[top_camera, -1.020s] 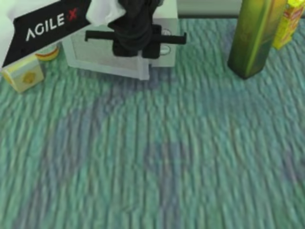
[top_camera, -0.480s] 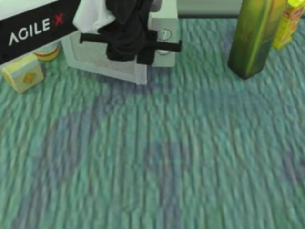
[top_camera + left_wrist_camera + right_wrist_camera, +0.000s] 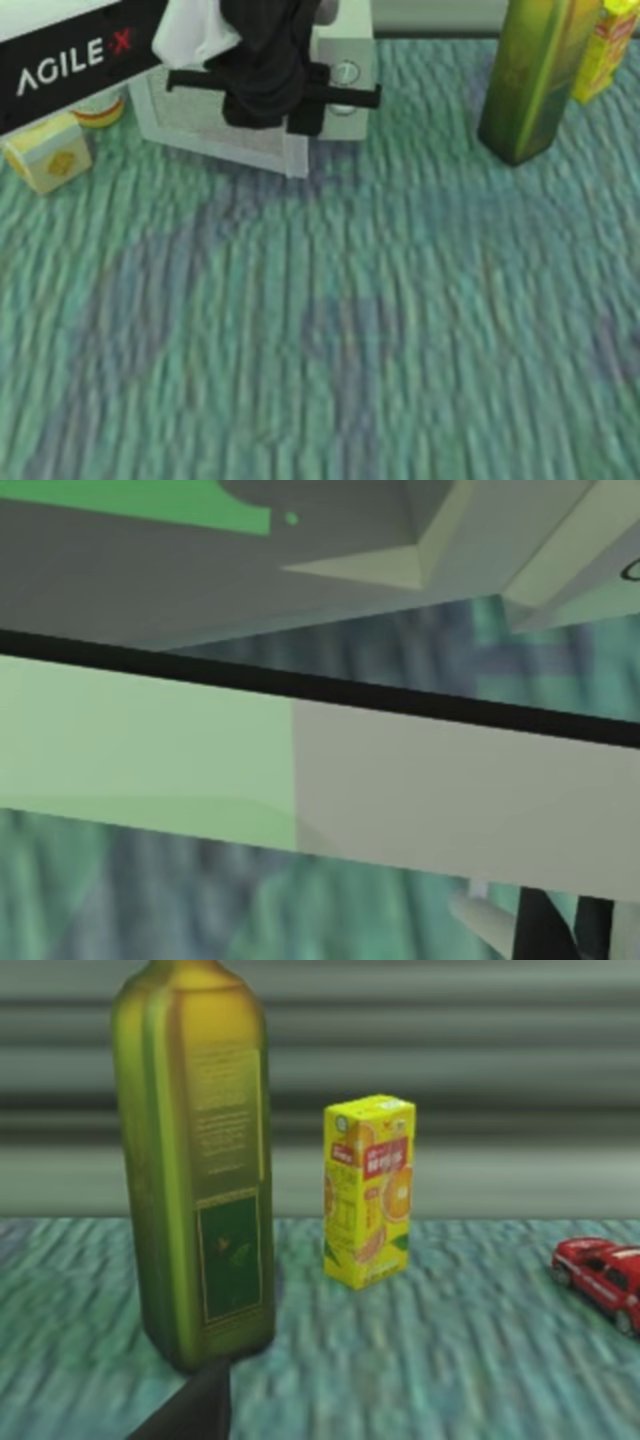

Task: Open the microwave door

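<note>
The microwave (image 3: 352,40) stands at the table's back, left of centre, with two round knobs (image 3: 345,72) on its front. The microwave door (image 3: 200,128) is swung a little way out, its free edge toward the table's front. My left gripper (image 3: 300,122) hangs over that free edge, shut on the door. In the left wrist view the door's pale panel (image 3: 450,790) fills the middle, with my left gripper's (image 3: 570,932) dark fingers at its rim. My right gripper (image 3: 195,1410) is out of the top view; it faces the bottle and reads as open.
A tall green bottle (image 3: 530,80) (image 3: 195,1160) stands at the back right, a yellow juice carton (image 3: 610,45) (image 3: 368,1190) behind it. A red toy car (image 3: 605,1275) lies farther off. A small yellow box (image 3: 48,152) sits left of the microwave.
From one second ago to half a second ago my left arm shifted left and the door's free edge swung slightly outward. Since then nothing has visibly moved.
</note>
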Available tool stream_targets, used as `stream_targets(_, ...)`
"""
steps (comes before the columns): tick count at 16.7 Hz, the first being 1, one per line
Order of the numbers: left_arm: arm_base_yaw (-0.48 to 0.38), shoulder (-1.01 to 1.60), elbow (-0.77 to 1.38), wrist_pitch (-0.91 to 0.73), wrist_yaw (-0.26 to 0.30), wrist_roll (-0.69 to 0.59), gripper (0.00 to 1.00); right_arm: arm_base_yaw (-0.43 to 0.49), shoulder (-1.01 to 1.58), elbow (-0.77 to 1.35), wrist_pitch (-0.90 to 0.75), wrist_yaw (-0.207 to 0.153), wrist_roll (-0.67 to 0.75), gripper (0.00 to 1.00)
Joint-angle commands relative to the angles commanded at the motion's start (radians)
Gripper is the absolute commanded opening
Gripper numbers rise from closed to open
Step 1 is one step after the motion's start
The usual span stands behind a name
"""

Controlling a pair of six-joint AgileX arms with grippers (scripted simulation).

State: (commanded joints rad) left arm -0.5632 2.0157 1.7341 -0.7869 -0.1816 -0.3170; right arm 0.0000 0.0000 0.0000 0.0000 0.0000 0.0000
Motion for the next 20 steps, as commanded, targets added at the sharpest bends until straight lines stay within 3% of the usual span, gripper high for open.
stream_targets(13,0.0,0.0,0.0,0.0,0.0,0.0,0.0,0.0,0.0,0.0,0.0,0.0,0.0,1.0)
stream_targets(20,0.017,-0.07,-0.105,0.043,0.048,0.092,0.0,0.0,0.0,0.0,0.0,0.0,0.0,1.0)
